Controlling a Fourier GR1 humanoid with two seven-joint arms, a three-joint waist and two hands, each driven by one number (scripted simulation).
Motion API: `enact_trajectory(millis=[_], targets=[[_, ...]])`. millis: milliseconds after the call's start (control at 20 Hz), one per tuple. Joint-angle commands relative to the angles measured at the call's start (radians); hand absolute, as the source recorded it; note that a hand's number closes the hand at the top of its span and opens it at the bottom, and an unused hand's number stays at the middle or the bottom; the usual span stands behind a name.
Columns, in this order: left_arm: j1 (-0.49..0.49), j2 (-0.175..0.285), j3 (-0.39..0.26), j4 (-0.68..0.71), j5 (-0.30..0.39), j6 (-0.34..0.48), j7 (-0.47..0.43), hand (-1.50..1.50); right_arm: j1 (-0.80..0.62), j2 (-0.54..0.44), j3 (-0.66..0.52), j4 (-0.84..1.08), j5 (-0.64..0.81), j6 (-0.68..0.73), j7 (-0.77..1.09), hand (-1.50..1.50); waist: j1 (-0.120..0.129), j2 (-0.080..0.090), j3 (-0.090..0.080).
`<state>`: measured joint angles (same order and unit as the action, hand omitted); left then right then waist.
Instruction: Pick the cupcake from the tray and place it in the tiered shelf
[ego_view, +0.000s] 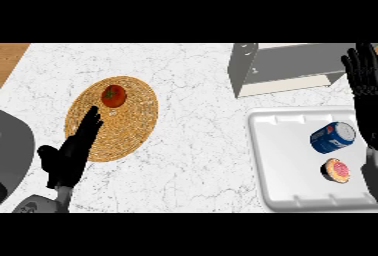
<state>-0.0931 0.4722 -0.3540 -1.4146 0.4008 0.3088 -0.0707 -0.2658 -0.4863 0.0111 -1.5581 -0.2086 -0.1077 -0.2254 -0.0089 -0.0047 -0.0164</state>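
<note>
The cupcake (337, 170), with pink frosting and a dark wrapper, stands upright at the right of the white tray (280, 165). The grey tiered shelf (284, 67) stands at the back right of the counter. My right hand (362, 70) is raised at the far right edge with straight fingers pointing up, past the shelf's right end and well above the cupcake. My left hand (74, 150) rests open at the lower left, its fingers lying over the woven mat. Neither hand holds anything.
A blue soda can (332, 137) lies on the tray just above the cupcake. A tomato (113, 96) sits on the round woven mat (125, 120) at the left. A grey rounded object (15, 150) shows at the left edge.
</note>
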Motion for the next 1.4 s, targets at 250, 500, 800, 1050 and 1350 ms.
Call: enact_trajectory(millis=[250,500,800,1050,1350], targets=[[0.132,0.045,0.113,0.09,0.106,0.026,0.115,0.0,0.341,-0.143,-0.38,0.055,-0.004,-0.2,0.051,1.5,-0.116,-0.012,0.017],[0.113,0.0,0.082,0.103,0.138,-0.017,0.158,0.0,0.571,-0.076,-0.45,0.207,-0.041,-0.235,0.168,-1.5,-0.081,-0.001,0.016],[0.096,-0.003,0.073,0.06,0.114,-0.043,0.197,0.0,0.82,-0.059,-0.501,0.004,-0.105,-0.013,0.045,-1.5,-0.014,0.001,0.016],[0.047,-0.03,0.055,0.06,0.085,-0.004,0.255,0.0,0.97,-0.117,-0.526,-0.204,-0.153,0.121,0.176,-1.5,-0.017,0.002,0.015],[0.049,-0.003,0.081,0.051,0.088,-0.043,0.269,0.0,1.0,-0.191,-0.509,-0.487,-0.111,0.084,0.486,-1.5,0.005,0.005,0.014]])
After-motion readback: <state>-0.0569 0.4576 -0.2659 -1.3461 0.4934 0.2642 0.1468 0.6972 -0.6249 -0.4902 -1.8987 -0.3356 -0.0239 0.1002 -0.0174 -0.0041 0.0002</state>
